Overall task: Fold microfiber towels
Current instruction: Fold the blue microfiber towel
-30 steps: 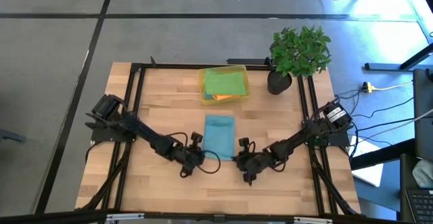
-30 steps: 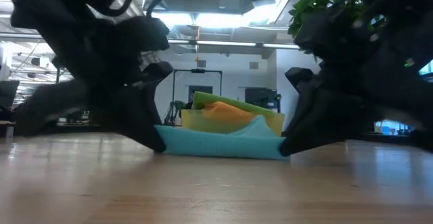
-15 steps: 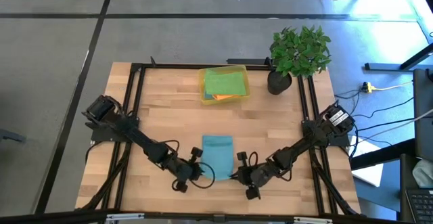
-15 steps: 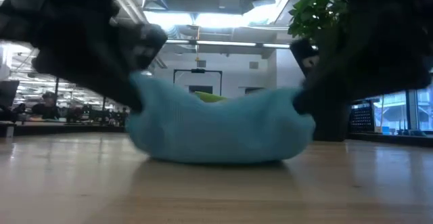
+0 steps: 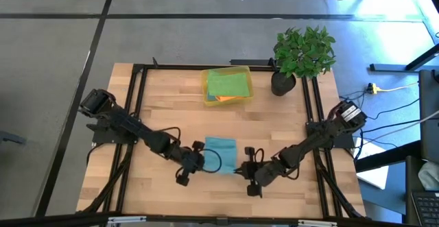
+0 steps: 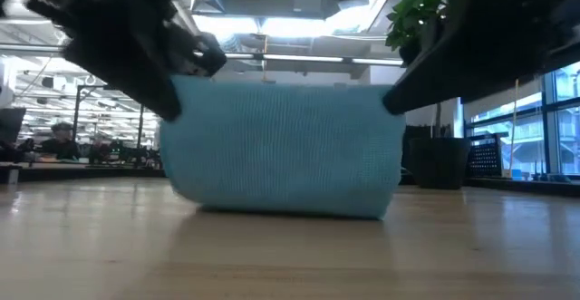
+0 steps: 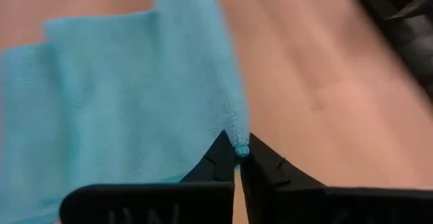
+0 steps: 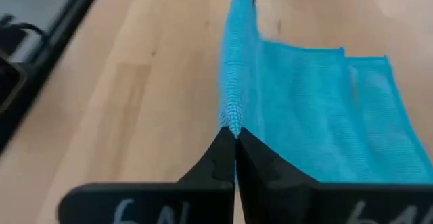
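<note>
A teal-blue towel is at the table's middle, near the front. Its near edge is lifted and runs between my two grippers; its far part lies on the table, folded in layers. My left gripper is shut on the near left corner. My right gripper is shut on the near right corner. A green towel lies on top in the yellow bin, with an orange one under it. A bit of the other teal towel shows beside the orange one; the yellow towel does not show. My left gripper pinches the towel's near left corner between its two fingertips. The corner is lifted clear, and the edge runs taut toward my right gripper. The towel hangs below it, with its far part on the table. My right gripper pinches the towel's near right corner between its two fingertips. The corner is lifted clear, and the edge runs taut toward my left gripper. The towel hangs below it onto the table.
The yellow bin stands at the table's far middle. A potted plant stands at the far right corner. Bare wood lies to the left and right of the towel. Black frame rails run along the table's sides.
Both grippers have gone toward the table's near edge and then up with the towel's near corners. The near edge has risen off the table and is drawn taut between them. The towel's far end has slid toward the near edge.
</note>
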Controlling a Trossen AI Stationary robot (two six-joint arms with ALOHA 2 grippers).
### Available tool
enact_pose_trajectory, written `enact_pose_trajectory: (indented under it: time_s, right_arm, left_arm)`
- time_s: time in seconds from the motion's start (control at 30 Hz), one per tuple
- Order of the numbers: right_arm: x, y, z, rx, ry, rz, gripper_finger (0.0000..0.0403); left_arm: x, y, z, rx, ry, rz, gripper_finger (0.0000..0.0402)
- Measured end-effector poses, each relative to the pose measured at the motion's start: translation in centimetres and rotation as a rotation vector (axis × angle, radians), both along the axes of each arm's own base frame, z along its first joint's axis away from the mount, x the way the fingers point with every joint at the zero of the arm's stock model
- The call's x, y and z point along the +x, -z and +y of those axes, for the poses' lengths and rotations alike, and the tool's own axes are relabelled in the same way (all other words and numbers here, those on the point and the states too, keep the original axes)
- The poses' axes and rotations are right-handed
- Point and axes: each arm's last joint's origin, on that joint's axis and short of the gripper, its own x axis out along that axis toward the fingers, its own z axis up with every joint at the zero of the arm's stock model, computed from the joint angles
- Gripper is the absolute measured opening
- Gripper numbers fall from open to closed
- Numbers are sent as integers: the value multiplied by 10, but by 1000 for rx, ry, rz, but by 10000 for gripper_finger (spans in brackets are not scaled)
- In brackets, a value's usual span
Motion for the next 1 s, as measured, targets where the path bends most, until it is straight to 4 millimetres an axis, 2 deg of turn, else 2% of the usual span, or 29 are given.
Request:
enact_pose_trajectory:
  time_s: [0.2,0.33,0.43,0.63,0.83,0.9,1.0]
  right_arm:
    - [-8,-3,18,100,-53,-20,1]
    - [-6,-8,21,169,-65,-56,1]
    - [-2,-5,12,156,-12,-30,1]
    - [10,1,-17,117,107,21,1]
    - [18,3,-37,77,166,34,1]
    - [18,3,-37,74,167,32,1]
    - [15,2,-29,81,144,29,1]
  left_arm:
    - [-4,-7,-24,-123,98,-51,0]
    - [-10,-7,-34,-107,129,-54,0]
    - [-10,-4,-28,-63,92,-30,0]
    - [-5,3,-2,-8,20,60,0]
    - [2,5,21,10,-28,90,0]
    - [2,5,21,7,-30,88,0]
    - [0,3,10,-11,-1,68,0]
